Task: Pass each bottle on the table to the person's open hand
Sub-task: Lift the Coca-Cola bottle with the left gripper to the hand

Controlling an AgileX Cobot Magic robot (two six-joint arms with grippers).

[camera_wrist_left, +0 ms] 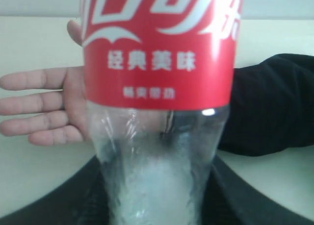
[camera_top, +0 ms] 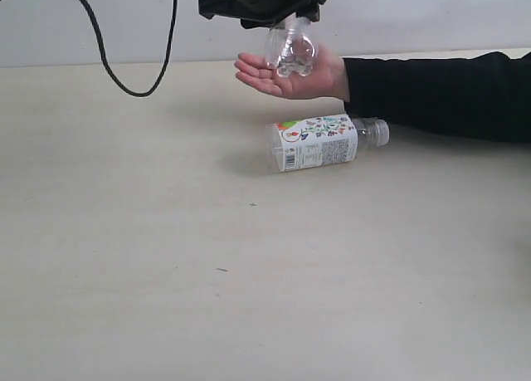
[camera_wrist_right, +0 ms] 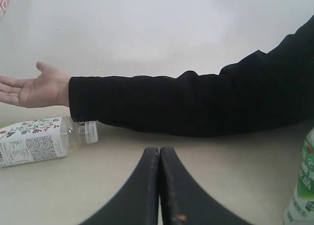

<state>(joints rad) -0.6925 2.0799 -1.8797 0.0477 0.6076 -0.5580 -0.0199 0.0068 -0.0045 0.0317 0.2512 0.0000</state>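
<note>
My left gripper (camera_top: pixel 286 17) is shut on a clear bottle with a red label (camera_wrist_left: pixel 157 53), held bottom-down just over the person's open hand (camera_top: pixel 286 78). In the left wrist view the black fingers (camera_wrist_left: pixel 73 200) flank the bottle's clear body and the palm (camera_wrist_left: pixel 44 105) lies behind it. A clear bottle with a white floral label (camera_top: pixel 319 142) lies on its side on the table (camera_top: pixel 166 256), right in front of the hand. My right gripper (camera_wrist_right: pixel 160 151) is shut and empty, well above the table. It faces the floral bottle (camera_wrist_right: pixel 34 139) and the hand (camera_wrist_right: pixel 29 90).
The person's black-sleeved arm (camera_top: pixel 440 95) reaches in from the right along the table's far side. A black cable (camera_top: pixel 124 78) loops down at the far left. A bottle with a green and white label (camera_wrist_right: pixel 301 190) stands close beside my right gripper.
</note>
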